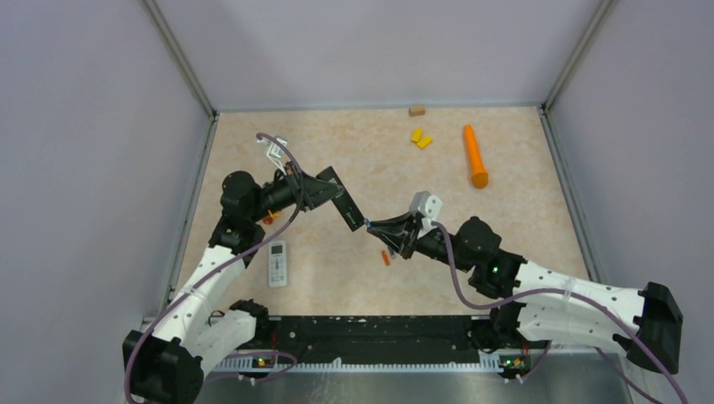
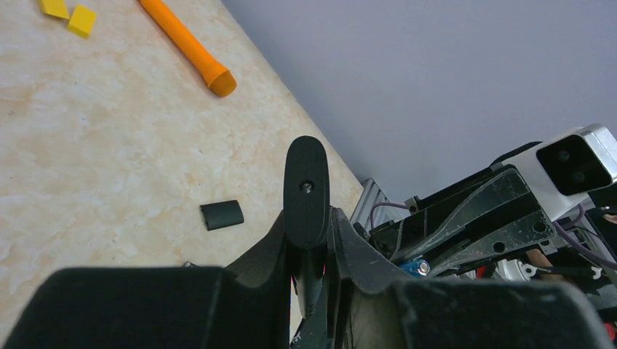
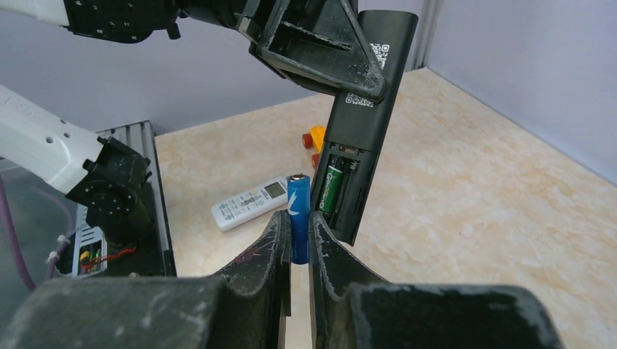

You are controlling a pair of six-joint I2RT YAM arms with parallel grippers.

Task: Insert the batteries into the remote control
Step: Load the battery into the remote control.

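Pinching a blue battery [image 3: 298,211] upright, the right fingers [image 3: 275,251] hold it just beside the open bay of the black remote [image 3: 367,109], which the left fingers [image 3: 320,51] clamp above the desk [image 3: 473,203]; a green battery [image 3: 332,187] sits inside.

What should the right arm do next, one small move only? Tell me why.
Probably ease the blue battery sideways into the empty slot beside the green battery in the remote. The right jaws grip it upright right beside the open bay, and the left jaws hold the remote with that bay facing it.
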